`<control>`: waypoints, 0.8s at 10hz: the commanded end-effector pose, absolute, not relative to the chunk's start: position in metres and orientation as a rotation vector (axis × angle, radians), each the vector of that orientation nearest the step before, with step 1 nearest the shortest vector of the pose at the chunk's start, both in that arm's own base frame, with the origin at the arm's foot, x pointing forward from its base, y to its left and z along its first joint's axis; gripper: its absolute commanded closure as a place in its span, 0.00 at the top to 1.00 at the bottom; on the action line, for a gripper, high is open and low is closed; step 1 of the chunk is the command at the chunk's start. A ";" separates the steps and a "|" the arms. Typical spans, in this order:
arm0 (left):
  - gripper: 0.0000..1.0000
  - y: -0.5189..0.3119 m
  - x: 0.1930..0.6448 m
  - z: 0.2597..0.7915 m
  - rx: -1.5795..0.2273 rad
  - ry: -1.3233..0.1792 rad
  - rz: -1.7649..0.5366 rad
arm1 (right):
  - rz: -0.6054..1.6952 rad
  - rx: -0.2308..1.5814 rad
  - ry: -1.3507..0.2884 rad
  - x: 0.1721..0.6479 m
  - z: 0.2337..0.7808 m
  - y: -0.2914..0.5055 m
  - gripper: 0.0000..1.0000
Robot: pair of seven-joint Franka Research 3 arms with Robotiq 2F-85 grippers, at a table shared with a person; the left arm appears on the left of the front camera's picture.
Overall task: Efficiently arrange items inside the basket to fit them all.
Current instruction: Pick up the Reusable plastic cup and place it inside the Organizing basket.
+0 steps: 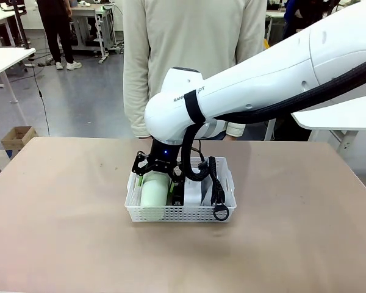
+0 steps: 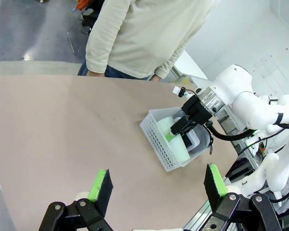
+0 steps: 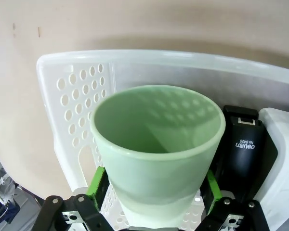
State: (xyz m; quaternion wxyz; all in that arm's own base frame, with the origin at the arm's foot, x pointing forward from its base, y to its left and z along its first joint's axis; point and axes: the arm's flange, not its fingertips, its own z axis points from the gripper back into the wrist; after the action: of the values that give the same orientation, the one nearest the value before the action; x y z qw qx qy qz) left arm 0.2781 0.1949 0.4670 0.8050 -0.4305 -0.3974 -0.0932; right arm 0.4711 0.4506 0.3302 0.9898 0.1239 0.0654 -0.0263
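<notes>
- Two grippers show, and I place everything relative to the white basket (image 1: 180,212), which stands on the tan table (image 1: 61,220), on the side toward the person (image 1: 192,55).
- Right gripper (image 1: 155,173) reaches down into the left part of the basket. In the right wrist view its green pads (image 3: 97,181) stand on both sides of the pale green cup (image 3: 156,154), very close to it. The jaws are spread wide; whether the pads touch the cup I cannot tell.
- The cup lies on its side in the left end of the basket, next to the perforated end wall, with its open mouth toward the wrist camera.
- Black stapler (image 3: 243,149) lies inside the basket just beside the cup, toward the middle of the basket.
- A white thing (image 3: 284,159) sits beside the stapler, further from the cup; it is cut by the picture edge, so I cannot tell more about it.
- A black strap with a ring (image 1: 220,212) hangs over the basket's near wall at the right corner.
- Left gripper (image 2: 156,185) hangs well apart from the basket, above bare table, its fingers wide apart and holding nothing.
- The person stands at the far side of the table, behind the basket.
</notes>
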 end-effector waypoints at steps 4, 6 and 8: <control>1.00 0.195 0.277 0.468 -0.932 -0.864 -0.202 | -0.082 0.245 0.092 0.471 0.340 0.442 1.00; 1.00 0.195 0.277 0.468 -0.932 -0.864 -0.202 | -0.059 0.295 0.069 0.465 0.361 0.426 1.00; 1.00 0.195 0.277 0.468 -0.932 -0.864 -0.202 | -0.030 0.384 0.008 0.444 0.419 0.372 1.00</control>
State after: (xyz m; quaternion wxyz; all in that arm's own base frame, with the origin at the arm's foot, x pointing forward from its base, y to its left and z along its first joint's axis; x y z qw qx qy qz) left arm 0.2780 0.1951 0.4673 0.8049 -0.4303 -0.3978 -0.0933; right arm 0.4705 0.4174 0.3949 0.9872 0.1558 0.0188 -0.0279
